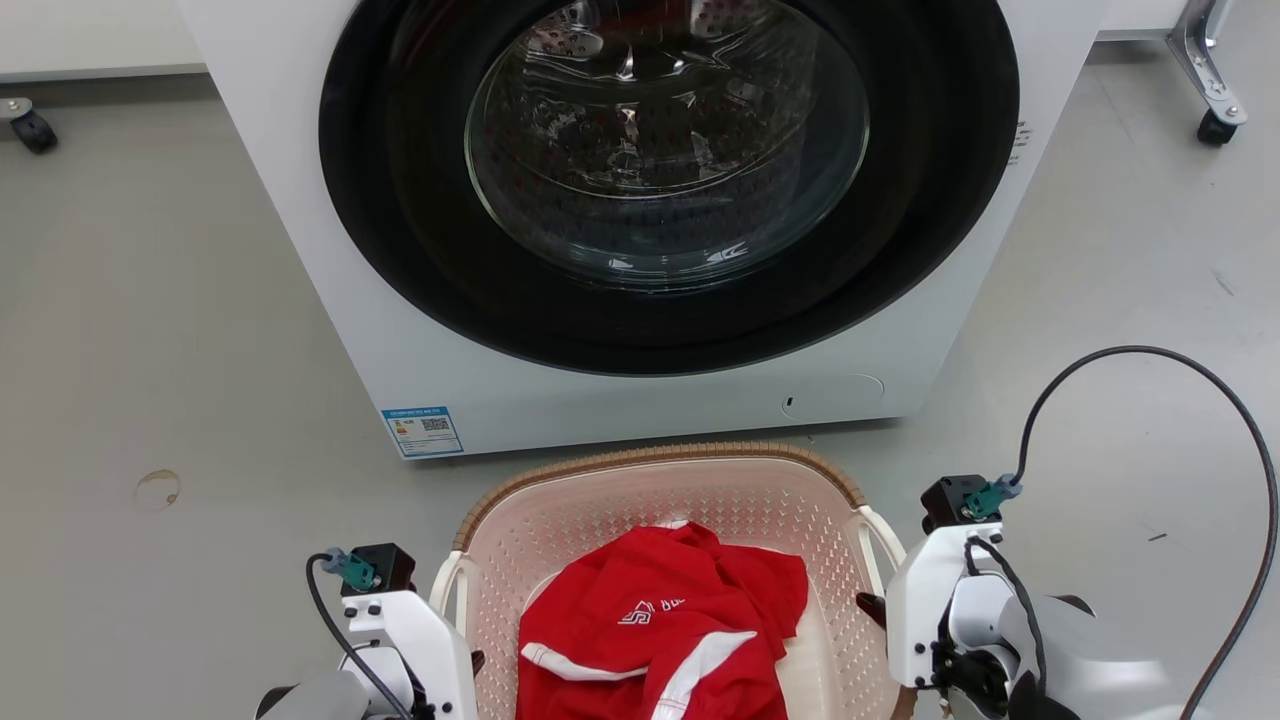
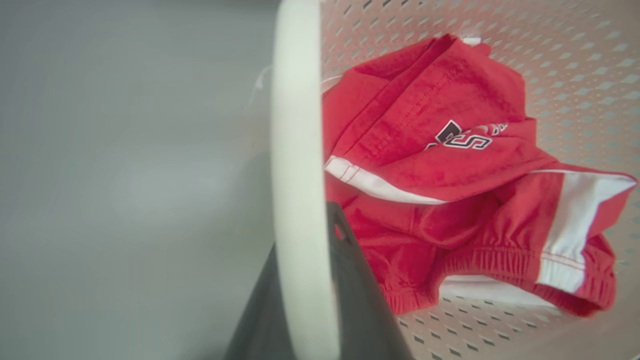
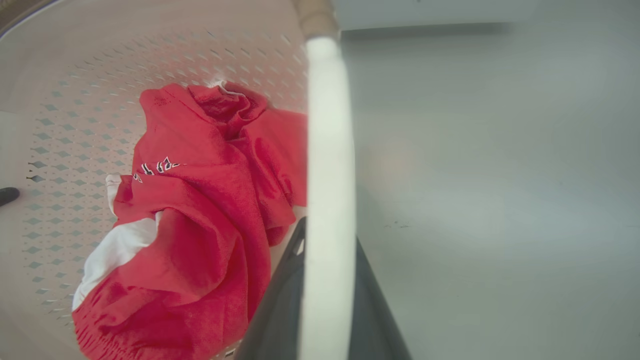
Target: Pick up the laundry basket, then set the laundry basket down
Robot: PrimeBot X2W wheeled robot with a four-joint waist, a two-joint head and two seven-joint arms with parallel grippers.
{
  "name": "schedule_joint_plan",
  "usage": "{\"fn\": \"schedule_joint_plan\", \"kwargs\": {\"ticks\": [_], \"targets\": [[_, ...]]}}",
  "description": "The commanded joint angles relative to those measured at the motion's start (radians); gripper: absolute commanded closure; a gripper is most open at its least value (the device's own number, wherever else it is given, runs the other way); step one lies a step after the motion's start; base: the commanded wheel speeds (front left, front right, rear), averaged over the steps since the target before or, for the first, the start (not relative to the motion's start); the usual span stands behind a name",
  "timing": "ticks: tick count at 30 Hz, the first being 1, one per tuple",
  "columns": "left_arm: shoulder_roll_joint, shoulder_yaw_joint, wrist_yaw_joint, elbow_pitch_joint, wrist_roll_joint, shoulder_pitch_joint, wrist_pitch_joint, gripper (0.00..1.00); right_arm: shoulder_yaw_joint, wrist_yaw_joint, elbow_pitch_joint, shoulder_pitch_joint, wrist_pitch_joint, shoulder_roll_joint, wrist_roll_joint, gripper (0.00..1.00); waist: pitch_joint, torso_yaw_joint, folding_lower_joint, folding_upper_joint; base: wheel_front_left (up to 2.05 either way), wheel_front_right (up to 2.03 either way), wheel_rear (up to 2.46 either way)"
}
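Observation:
The laundry basket (image 1: 600, 505) is pale pink and perforated, with a brown woven-look rim, and sits low in the head view just in front of the washer. A crumpled red and white garment (image 1: 660, 620) lies inside it. My left gripper (image 1: 472, 660) is at the basket's left white handle (image 1: 447, 590). In the left wrist view the gripper (image 2: 306, 300) is shut on that handle (image 2: 295, 150), one dark finger on each side. My right gripper (image 1: 872, 608) is shut the same way on the right handle (image 1: 882, 540). In the right wrist view, that white bar (image 3: 327, 150) runs between the right gripper's (image 3: 325, 305) fingers.
A white front-loading washer (image 1: 330, 300) with a closed round glass door stands directly behind the basket. Grey floor spreads to both sides. Casters of a frame sit at the far left (image 1: 35, 130) and far right (image 1: 1215, 125). A black cable (image 1: 1240, 420) loops above my right arm.

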Motion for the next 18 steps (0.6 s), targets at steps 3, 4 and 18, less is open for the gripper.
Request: {"fn": "schedule_joint_plan", "kwargs": {"ticks": [3, 4, 18], "targets": [[0.14, 0.019, 0.015, 0.057, -0.007, -0.016, -0.008, 1.0, -0.003, -0.004, 0.044, -0.013, -0.012, -0.113, -0.007, 1.0, 0.001, 0.0, 0.0, 0.0, 0.0, 0.0, 0.0], [0.14, 0.018, 0.015, 0.057, -0.007, -0.016, -0.008, 1.0, -0.003, -0.004, 0.045, -0.013, -0.013, -0.113, -0.008, 1.0, 0.001, 0.0, 0.0, 0.0, 0.0, 0.0, 0.0], [0.138, 0.014, 0.015, 0.06, -0.009, -0.045, -0.024, 1.0, -0.003, -0.004, 0.052, -0.043, -0.039, -0.113, -0.02, 1.0, 0.057, -0.001, 0.0, 0.0, 0.0, 0.0, 0.0]]}}
